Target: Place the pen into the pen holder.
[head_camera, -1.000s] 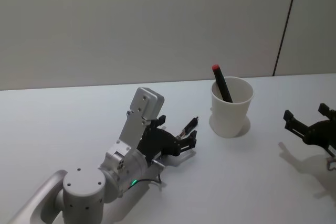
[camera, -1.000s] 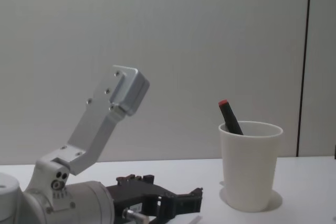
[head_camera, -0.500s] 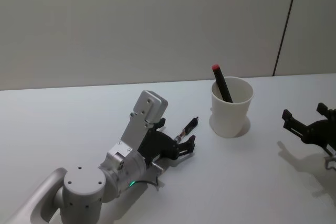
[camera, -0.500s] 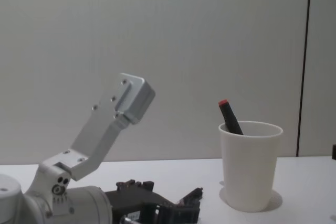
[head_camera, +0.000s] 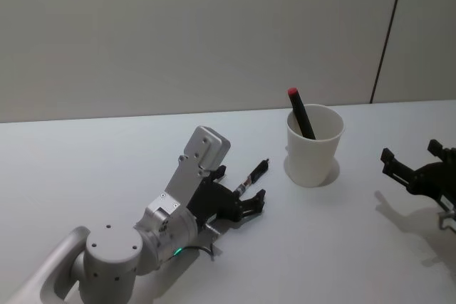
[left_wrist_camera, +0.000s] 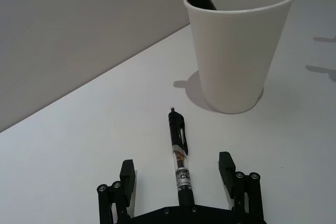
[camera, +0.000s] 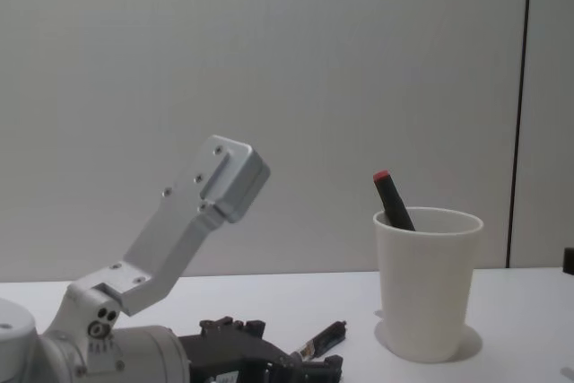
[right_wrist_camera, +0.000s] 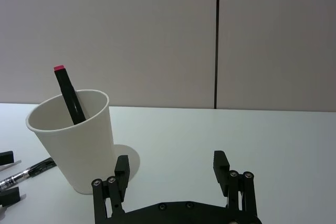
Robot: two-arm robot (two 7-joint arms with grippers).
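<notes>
White paper cup [head_camera: 314,149] stands on the table [head_camera: 107,154], a red-capped marker [head_camera: 299,112] leaning inside. The pen [left_wrist_camera: 179,153] lies flat near it, between the spread fingers [left_wrist_camera: 127,170] of the left tool [left_wrist_camera: 177,163], seemingly ungripped. The right tool [right_wrist_camera: 171,160] hovers unclenched, well right.

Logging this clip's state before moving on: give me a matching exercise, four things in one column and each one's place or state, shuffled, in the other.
1. pen
2. black marker
3. pen holder
4. right gripper

A. open, to the right of the pen holder, holding nothing
B. lying on the table between the open fingers of the left gripper
C. standing upright on the table
D. leaning inside the pen holder

Pairs: 1-B, 2-D, 3-C, 4-A
</notes>
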